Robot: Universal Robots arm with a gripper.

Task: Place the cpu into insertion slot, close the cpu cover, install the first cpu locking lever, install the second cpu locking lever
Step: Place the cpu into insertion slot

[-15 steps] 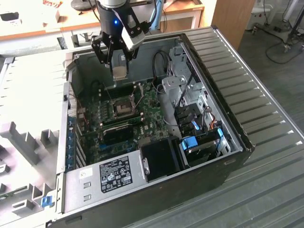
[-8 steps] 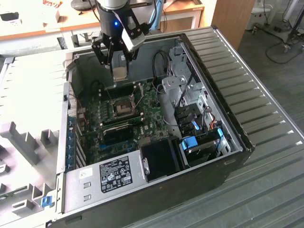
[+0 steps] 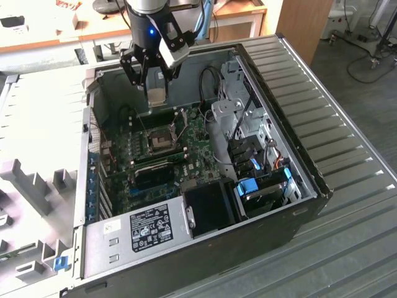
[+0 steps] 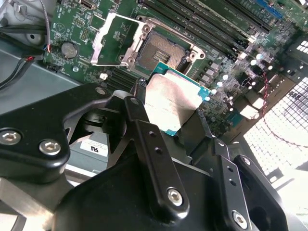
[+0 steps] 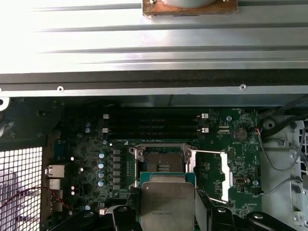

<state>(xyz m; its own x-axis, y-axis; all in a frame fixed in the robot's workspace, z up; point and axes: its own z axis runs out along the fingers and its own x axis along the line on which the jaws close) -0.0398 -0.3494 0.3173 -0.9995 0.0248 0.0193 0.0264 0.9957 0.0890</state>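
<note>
Ribbed grey metal surface [image 3: 347, 205] under an open computer case [image 3: 273, 226], with a green board [image 3: 197, 149] inside.

From the exterior view: tool [image 3: 152, 79] hanging above the insertion slot [image 3: 162, 140], offset toward the case's far wall, pinching the cpu [image 3: 156, 94] clear of the board.

Added by the second wrist view: two black fingers [image 4: 137, 115] clamped on opposite edges of the chip, dull silver top facing the camera, lifted off the slot. Also the cpu cover [image 4: 100, 44], swung open and lying beside the slot.

Added by the first wrist view: bare contact field inside the slot's silvery rim, and long memory slots [image 5: 151, 122] on the slot's far side.

Count: one cpu, one insertion slot, one cover, one tool.
</note>
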